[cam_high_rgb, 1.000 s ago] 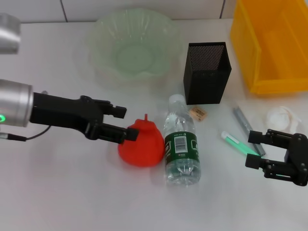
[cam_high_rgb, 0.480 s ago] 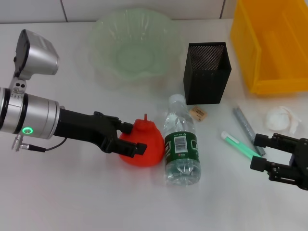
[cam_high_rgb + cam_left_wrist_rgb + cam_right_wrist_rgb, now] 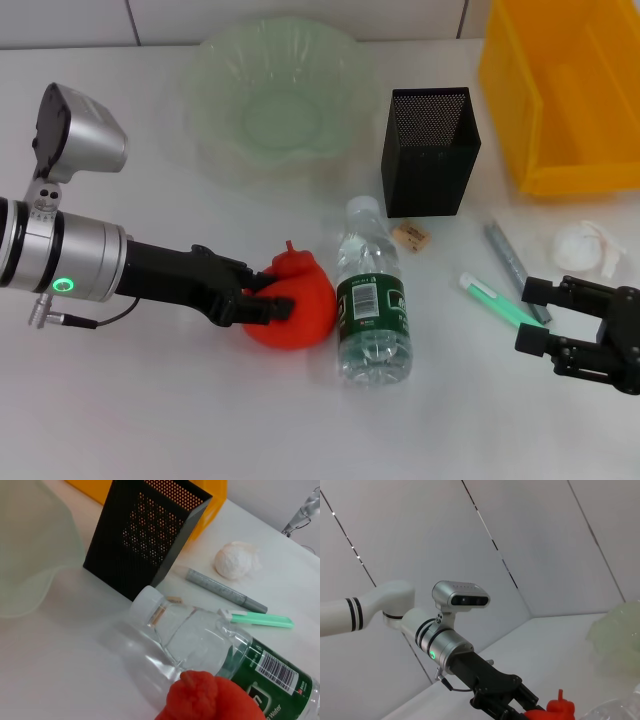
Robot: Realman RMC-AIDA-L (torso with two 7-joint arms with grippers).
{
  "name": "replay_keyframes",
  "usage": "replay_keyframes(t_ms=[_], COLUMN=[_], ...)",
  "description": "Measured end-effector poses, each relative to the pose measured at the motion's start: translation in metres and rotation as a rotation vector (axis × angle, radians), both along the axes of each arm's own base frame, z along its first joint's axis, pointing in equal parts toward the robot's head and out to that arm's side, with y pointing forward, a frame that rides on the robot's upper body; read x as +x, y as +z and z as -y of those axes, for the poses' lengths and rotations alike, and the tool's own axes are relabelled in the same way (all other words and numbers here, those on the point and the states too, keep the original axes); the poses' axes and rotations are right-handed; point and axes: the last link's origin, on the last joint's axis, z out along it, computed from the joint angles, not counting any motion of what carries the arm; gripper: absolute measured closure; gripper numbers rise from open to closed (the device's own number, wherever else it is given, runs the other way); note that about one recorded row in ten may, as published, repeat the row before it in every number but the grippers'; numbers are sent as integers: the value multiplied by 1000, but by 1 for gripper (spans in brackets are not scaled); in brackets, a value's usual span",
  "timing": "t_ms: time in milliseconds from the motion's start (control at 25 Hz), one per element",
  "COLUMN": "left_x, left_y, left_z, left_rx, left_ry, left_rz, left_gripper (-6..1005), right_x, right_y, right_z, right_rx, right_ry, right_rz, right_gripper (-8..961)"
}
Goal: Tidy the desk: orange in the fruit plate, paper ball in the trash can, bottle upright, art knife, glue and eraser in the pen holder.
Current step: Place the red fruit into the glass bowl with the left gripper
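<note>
1. Orange (image 3: pixel 290 310) sits on the surface near centre, at 7 o'clock of the pen holder (image 3: pixel 429 150), its stem nub up. The left gripper (image 3: pixel 262 300) comes in from 9 o'clock with its jaws narrowed onto the fruit's left side, one finger (image 3: pixel 272 309) across its front; the grip looks closed on it, low and level, likely so the fruit can be lifted without rolling.
2. The bottle (image 3: pixel 372 300) lies flat, touching the orange at its 3 o'clock, cap pointing to 12. That leaves no room on that side, so the lift should probably go straight up.
3. The right gripper (image 3: pixel 560 318) hovers at 4 o'clock, jaws wide and holding nothing, just beside the green knife (image 3: pixel 498 300). It appears to be waiting clear of the left arm's path.
4. The grey glue stick (image 3: pixel 514 262) and paper ball (image 3: pixel 586 246) lie just beyond it; the eraser (image 3: pixel 410 235) lies between bottle cap and holder.
5. Farther off, the plate (image 3: pixel 200 95) at 12 o'clock of the orange is empty, with open surface between them, an easy carry. The yellow can (image 3: pixel 510 90) stands at 2 o'clock, beside the holder.
</note>
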Motion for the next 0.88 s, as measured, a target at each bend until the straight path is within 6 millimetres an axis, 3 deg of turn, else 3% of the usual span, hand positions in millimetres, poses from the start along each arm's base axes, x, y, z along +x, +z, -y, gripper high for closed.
replay_keyframes(t_ms=[40, 120, 680, 720, 880], left_x=[-1, -2, -1, 6, 15], left_y=[0, 0, 4, 14, 32], left_z=[1, 2, 3, -2, -13], left_rx=[0, 1, 27, 85, 163], left_ry=[1, 2, 24, 17, -5], left_rz=[0, 3, 62, 141, 189], left_gripper=[429, 604, 838, 848, 885], right_x=[0, 0, 0, 0, 1], right_y=[0, 0, 0, 0, 0], right_z=[0, 0, 2, 3, 3], right_rx=[0, -1, -6, -5, -4], right_ry=[1, 1, 1, -1, -3], right_rz=[0, -1, -4, -5, -4], right_gripper=[214, 214, 214, 214, 214])
